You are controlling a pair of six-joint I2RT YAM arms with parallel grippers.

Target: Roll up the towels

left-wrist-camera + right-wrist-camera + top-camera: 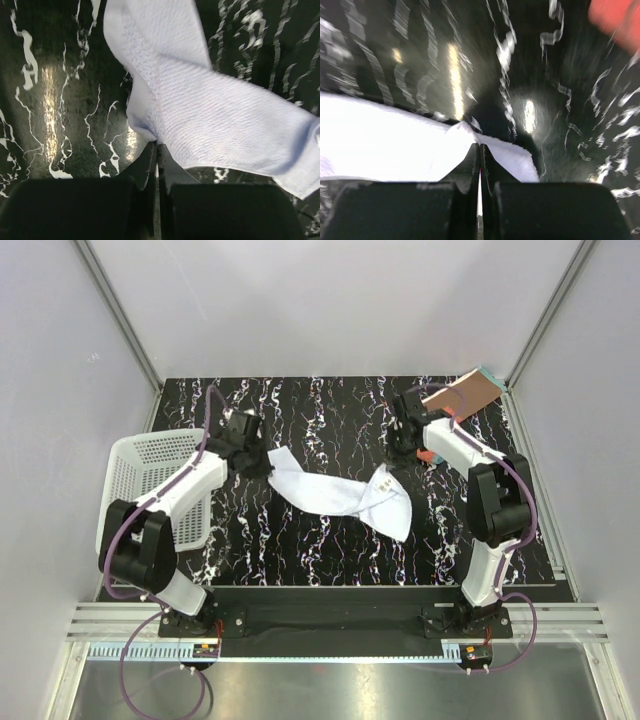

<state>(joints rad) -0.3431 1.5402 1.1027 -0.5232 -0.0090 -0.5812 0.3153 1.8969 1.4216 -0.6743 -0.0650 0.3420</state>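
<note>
The white towel [335,493] hangs stretched between my two grippers over the middle of the dark marbled table. My left gripper [262,462] is shut on its left corner; in the left wrist view the cloth [210,100] fans out from the closed fingertips [157,145]. My right gripper [393,462] is shut on the towel's right edge, where the right wrist view shows white cloth [395,150] pinched at the tips [479,146]. The rust-brown towel [462,394] with a teal edge lies at the far right corner, behind the right arm; a red blur of it shows in the right wrist view [617,20].
A white perforated basket [150,485] stands at the table's left edge beside the left arm. White walls and metal frame posts surround the table [330,410]. A small red-orange and teal item [430,456] lies under the right arm.
</note>
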